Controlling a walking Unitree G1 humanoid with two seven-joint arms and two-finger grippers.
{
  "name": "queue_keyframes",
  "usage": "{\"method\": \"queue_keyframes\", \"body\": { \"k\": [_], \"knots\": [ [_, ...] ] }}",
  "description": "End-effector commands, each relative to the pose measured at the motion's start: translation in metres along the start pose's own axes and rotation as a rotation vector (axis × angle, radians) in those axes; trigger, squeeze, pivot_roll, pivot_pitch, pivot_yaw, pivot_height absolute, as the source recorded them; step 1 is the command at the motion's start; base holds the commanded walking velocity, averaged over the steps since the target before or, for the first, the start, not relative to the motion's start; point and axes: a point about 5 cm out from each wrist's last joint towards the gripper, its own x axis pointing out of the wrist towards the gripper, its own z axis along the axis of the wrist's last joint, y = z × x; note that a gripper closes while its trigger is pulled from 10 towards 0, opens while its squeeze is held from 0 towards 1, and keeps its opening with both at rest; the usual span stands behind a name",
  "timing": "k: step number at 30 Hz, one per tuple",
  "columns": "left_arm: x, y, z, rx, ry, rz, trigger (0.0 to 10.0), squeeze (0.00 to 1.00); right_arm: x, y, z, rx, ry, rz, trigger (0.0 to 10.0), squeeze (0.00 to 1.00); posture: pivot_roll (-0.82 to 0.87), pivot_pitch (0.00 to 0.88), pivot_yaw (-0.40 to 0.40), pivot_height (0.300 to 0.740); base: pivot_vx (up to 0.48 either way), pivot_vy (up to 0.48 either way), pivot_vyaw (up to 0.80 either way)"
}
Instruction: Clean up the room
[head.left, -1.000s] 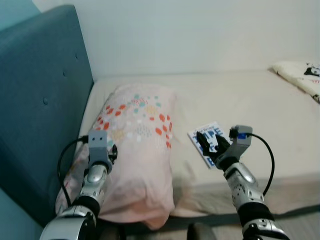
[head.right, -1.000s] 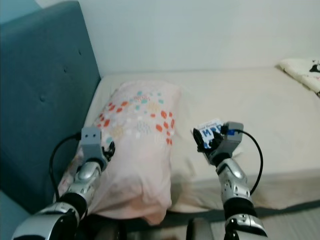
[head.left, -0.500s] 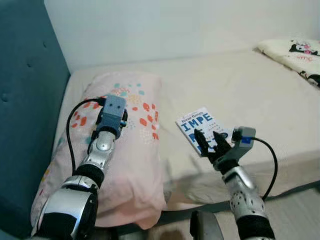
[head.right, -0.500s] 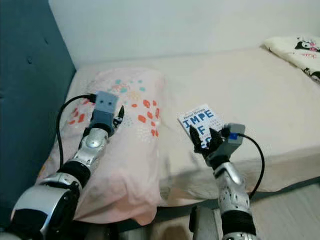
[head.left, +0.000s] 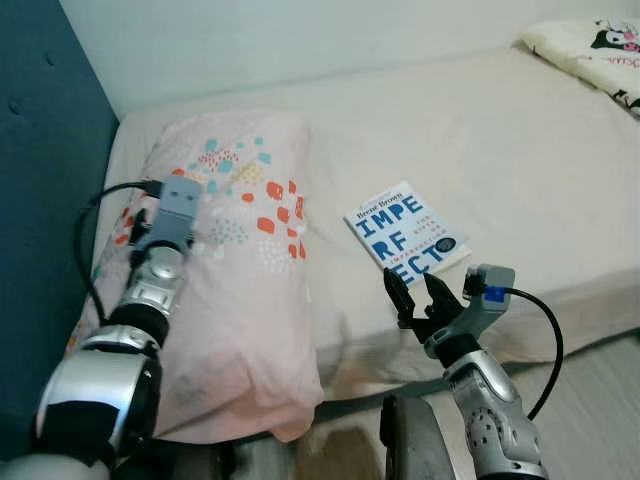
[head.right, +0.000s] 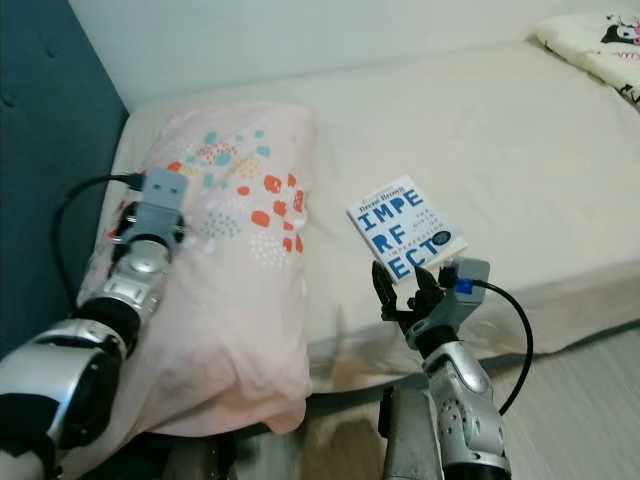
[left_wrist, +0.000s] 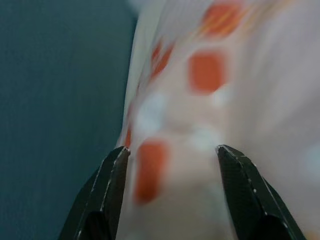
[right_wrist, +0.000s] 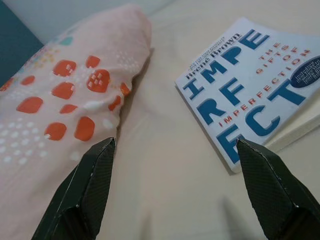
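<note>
The only readable print is on the cover of the white book (right_wrist: 250, 95) lying on the bed (head.left: 520, 140): big blue letters broken over three lines as "IMPE", "RF", "ECT", with the author's name "Brené Brown" in small dark type along the top edge. Smaller lettering running among the big letters reads "THE GIFTS OF" and "IMPERFECTION". A dark blue round seal sits near one corner, its wording too small to read.

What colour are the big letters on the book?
Blue, on a white cover; the book shows best in the right wrist view.
</note>
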Motion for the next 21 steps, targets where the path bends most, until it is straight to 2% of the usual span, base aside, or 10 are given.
{"method": "queue_keyframes", "body": {
  "k": [1,2,3,6,7,10,18,19,20,21],
  "knots": [
    [-0.003,0.006,-0.025,-0.023,0.117,-0.006,10.0,0.00,-0.002,0.003,-0.002,0.013,0.013,-0.004,10.0,0.00,-0.05,0.246,0.059,0.526,0.000,0.000,0.00],
    [-0.004,0.003,-0.031,-0.074,0.158,-0.033,10.0,0.00,-0.003,0.004,-0.001,0.013,0.017,-0.010,10.0,0.00,-0.05,0.250,0.060,0.526,0.000,0.000,0.00],
    [-0.004,0.003,-0.031,-0.074,0.158,-0.033,10.0,0.00,-0.003,0.004,-0.001,0.013,0.017,-0.010,10.0,0.00,-0.05,0.250,0.060,0.526,0.000,0.000,0.00],
    [-0.017,-0.021,-0.051,-0.208,0.261,-0.203,10.0,0.00,-0.004,0.003,0.004,0.004,0.019,-0.033,10.0,0.00,-0.06,0.258,0.061,0.526,0.000,0.000,0.00],
    [-0.017,-0.021,-0.051,-0.208,0.261,-0.203,10.0,0.00,-0.004,0.003,0.004,0.004,0.019,-0.033,10.0,0.00,-0.06,0.258,0.061,0.526,0.000,0.000,0.00],
    [-0.026,-0.039,-0.057,-0.256,0.289,-0.308,10.0,0.00,-0.006,0.004,0.008,-0.004,0.017,-0.046,10.0,0.00,-0.07,0.258,0.062,0.526,0.000,0.000,0.00],
    [-0.034,-0.055,-0.059,-0.288,0.313,-0.413,10.0,0.00,-0.008,0.004,0.014,-0.012,0.017,-0.062,10.0,0.00,-0.07,0.260,0.065,0.526,0.000,0.000,0.00],
    [-0.036,-0.059,-0.059,-0.275,0.308,-0.442,4.0,0.00,-0.008,0.005,0.016,-0.013,0.015,-0.065,10.0,0.00,-0.07,0.261,0.064,0.526,0.000,0.000,0.00],
    [-0.037,-0.062,-0.059,-0.274,0.306,-0.466,0.0,0.00,-0.008,0.005,0.018,-0.015,0.013,-0.066,10.0,0.00,-0.08,0.260,0.065,0.526,0.000,0.000,0.00],
    [-0.039,-0.064,-0.059,-0.274,0.304,-0.480,0.0,0.00,-0.008,0.006,0.018,-0.016,0.012,-0.067,10.0,0.00,-0.08,0.260,0.065,0.526,0.000,0.000,0.00]
  ]
}}
